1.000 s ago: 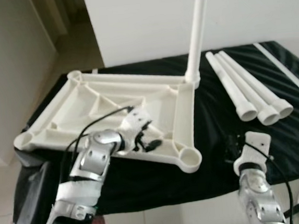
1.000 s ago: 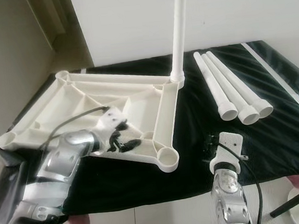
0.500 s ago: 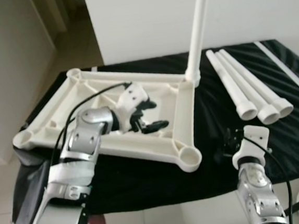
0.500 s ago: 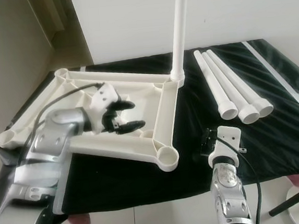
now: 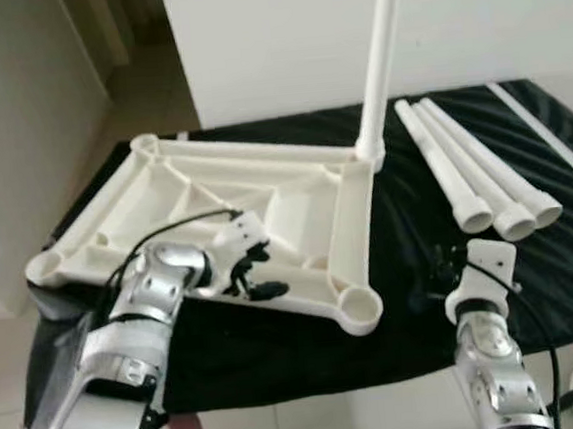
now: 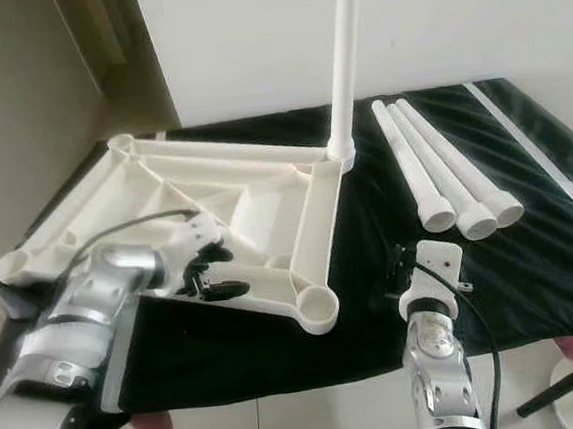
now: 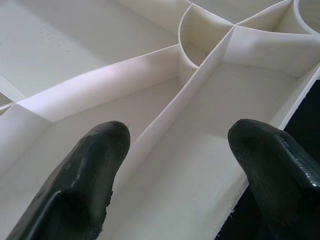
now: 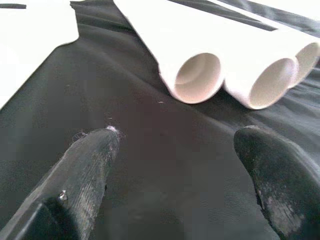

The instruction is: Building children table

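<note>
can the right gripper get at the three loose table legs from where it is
Probably yes. The right gripper is open over bare black cloth, and the three loose table legs lie just ahead, their open ends towards it, nothing between.

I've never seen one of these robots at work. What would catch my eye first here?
First the big white tabletop lying upside down on a black cloth, with one white leg already standing upright in its far right corner. Three more legs lie side by side to its right. The left gripper hovers open over the tabletop's near edge, and the right gripper waits open above the cloth near the loose legs.
</note>
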You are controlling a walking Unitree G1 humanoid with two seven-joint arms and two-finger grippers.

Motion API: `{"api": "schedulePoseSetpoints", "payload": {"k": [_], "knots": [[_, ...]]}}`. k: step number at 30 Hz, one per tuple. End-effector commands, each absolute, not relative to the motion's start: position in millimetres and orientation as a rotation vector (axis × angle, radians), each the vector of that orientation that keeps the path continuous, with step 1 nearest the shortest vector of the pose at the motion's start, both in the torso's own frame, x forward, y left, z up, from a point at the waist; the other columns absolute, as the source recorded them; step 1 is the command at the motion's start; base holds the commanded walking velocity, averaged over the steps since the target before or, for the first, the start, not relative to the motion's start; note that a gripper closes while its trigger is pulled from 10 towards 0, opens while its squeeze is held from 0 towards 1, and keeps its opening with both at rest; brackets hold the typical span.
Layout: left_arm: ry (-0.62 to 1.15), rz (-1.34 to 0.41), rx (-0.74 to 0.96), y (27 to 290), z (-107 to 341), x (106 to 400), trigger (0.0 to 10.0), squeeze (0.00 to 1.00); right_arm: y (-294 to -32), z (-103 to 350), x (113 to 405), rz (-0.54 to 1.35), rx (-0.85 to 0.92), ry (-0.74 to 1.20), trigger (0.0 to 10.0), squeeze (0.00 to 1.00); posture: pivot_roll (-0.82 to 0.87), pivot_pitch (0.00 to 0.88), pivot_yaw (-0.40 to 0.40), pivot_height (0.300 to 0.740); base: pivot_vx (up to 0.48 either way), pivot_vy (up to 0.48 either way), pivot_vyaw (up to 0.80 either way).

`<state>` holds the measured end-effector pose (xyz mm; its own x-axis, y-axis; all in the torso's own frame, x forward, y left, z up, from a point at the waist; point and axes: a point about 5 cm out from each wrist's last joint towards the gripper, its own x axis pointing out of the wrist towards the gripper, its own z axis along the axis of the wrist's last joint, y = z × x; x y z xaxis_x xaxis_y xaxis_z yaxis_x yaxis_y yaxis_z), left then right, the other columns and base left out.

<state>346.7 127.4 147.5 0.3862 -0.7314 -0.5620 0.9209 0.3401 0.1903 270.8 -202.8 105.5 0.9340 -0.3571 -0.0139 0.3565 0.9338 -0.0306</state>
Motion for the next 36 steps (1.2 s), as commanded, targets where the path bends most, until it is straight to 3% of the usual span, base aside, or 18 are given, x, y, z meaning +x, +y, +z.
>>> {"api": "schedulePoseSetpoints", "payload": {"k": [1,11,21,26,36], "knots": [[0.448,-0.866,0.554,150,132,350,10.0,0.00,-204,106,270,-0.375,-0.028,0.014,10.0,0.00,-0.04,0.000,0.047,0.740,0.000,0.000,0.00],[0.269,-0.955,0.190,161,160,339,10.0,0.00,-201,102,271,-0.352,-0.027,0.027,10.0,0.00,-0.01,0.000,0.031,0.740,0.000,0.000,0.00],[0.303,-0.983,0.201,174,145,317,10.0,0.00,-199,101,272,-0.334,-0.030,0.030,10.0,0.00,0.00,0.000,0.018,0.740,0.000,0.000,0.00],[0.424,-1.034,0.292,176,123,301,10.0,0.00,-198,102,275,-0.324,-0.033,0.032,10.0,0.00,0.00,0.000,0.012,0.740,0.000,0.000,0.00],[0.468,-0.951,0.338,176,110,305,10.0,0.00,-195,102,277,-0.310,-0.034,0.029,10.0,0.00,0.00,0.000,0.007,0.740,0.000,0.000,0.00]]}}
